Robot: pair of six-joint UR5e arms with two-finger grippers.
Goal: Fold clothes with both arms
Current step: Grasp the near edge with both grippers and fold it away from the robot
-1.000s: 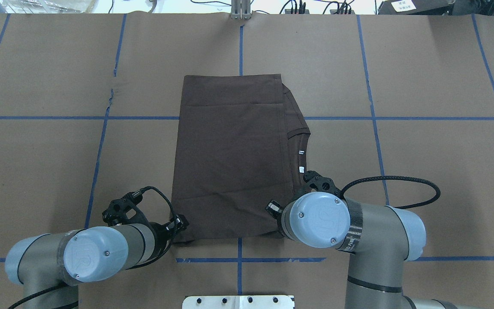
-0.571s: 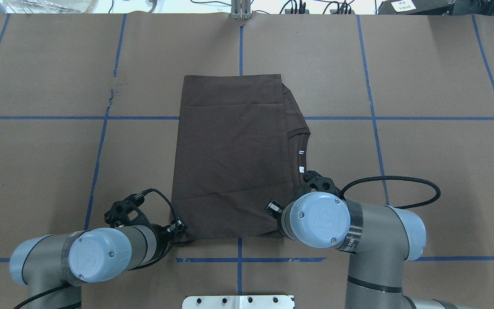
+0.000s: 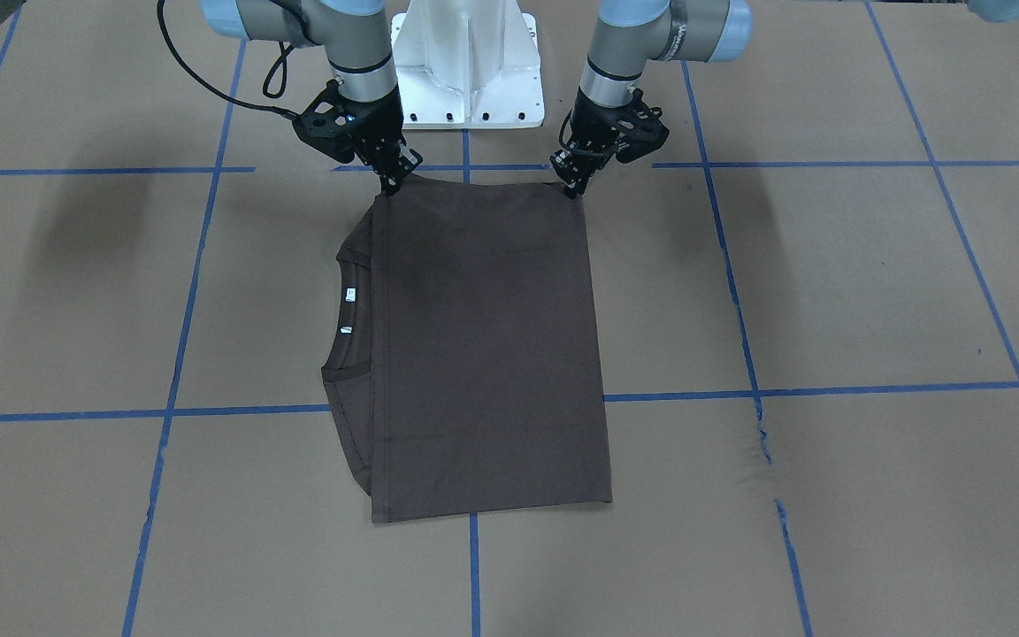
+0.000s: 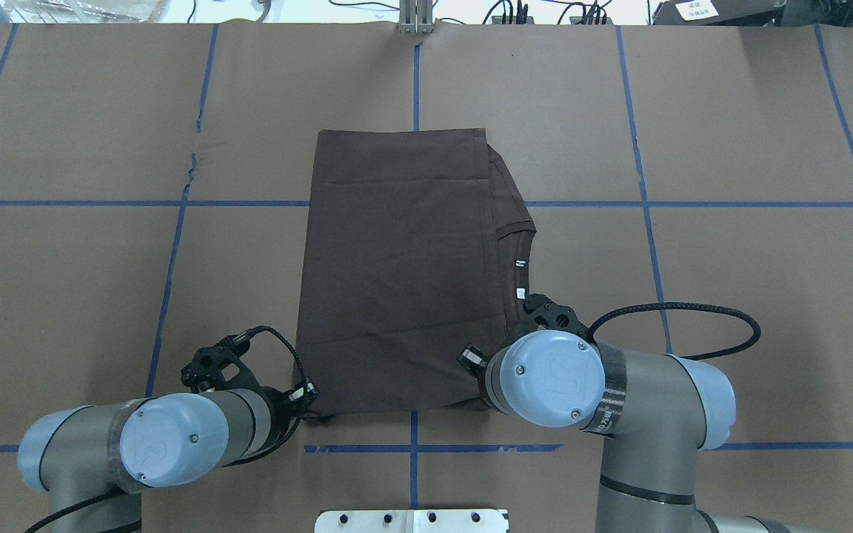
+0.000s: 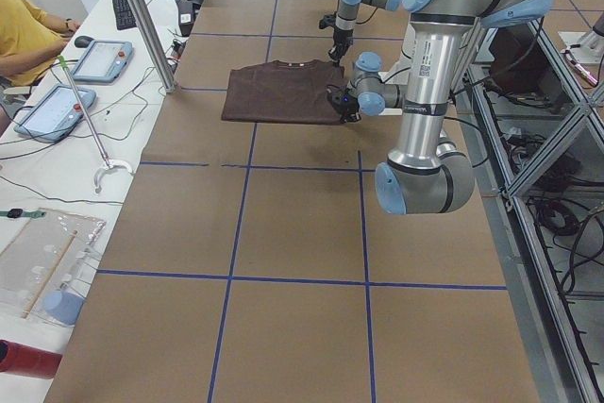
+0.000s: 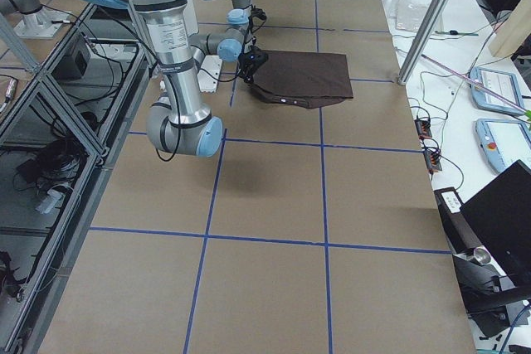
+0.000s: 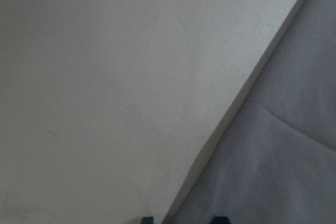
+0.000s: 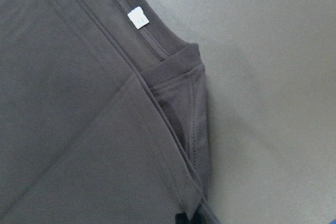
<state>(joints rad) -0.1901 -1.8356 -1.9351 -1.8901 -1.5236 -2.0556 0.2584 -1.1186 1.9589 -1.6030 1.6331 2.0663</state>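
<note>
The dark brown T-shirt (image 4: 397,274) lies folded flat in the middle of the table, collar and white tags (image 4: 520,263) toward my right side. My left gripper (image 3: 573,188) is down at the shirt's near left corner. In the left wrist view its two fingertips (image 7: 147,219) stand apart, open, with the shirt's edge (image 7: 283,156) running between them. My right gripper (image 3: 392,183) is at the near right corner. The right wrist view shows it shut on the shirt's corner (image 8: 191,182), below the collar. The overhead view hides the right gripper under its wrist.
Brown paper with blue tape lines (image 4: 415,444) covers the table. The white pedestal base (image 3: 467,62) stands just behind the grippers. One tape line has a gap to the left of the shirt. A person (image 5: 19,35) sits with tablets past the table's far edge, by a metal post (image 5: 142,16).
My left arm has come down slightly, and its gripper has settled at the shirt's near left corner. The right arm and the shirt have not moved.
</note>
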